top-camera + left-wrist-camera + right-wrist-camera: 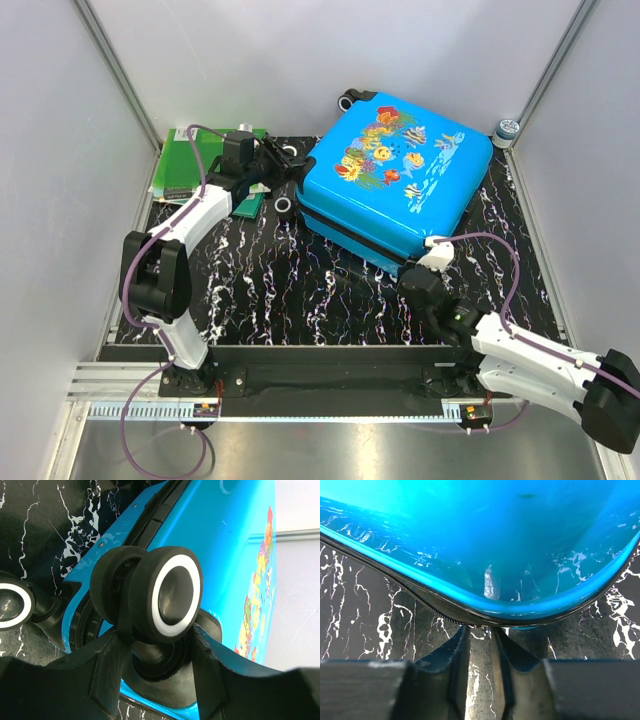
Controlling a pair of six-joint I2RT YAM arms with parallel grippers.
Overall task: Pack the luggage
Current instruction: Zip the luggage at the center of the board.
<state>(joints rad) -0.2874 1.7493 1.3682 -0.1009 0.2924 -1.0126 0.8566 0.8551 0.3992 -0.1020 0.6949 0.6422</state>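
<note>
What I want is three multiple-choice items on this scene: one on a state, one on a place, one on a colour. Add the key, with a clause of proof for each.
1. How does the luggage lie?
A. Upright on its wheels
B. Flat, fish print facing up
C. Spread wide open, lining showing

2. Where are the green folders?
A. On top of the luggage
B. By the right arm's base
C. At the far left corner of the table, left of the luggage

3. What colour is the ring on the wheel nearest the left wrist camera?
A. White
B. Red
C. Yellow

Key: 1 B, the top view shows the printed shell uppermost and no lining. 2 C, the folders sit against the far left wall. 3 A, a white ring circles the black hub.
</note>
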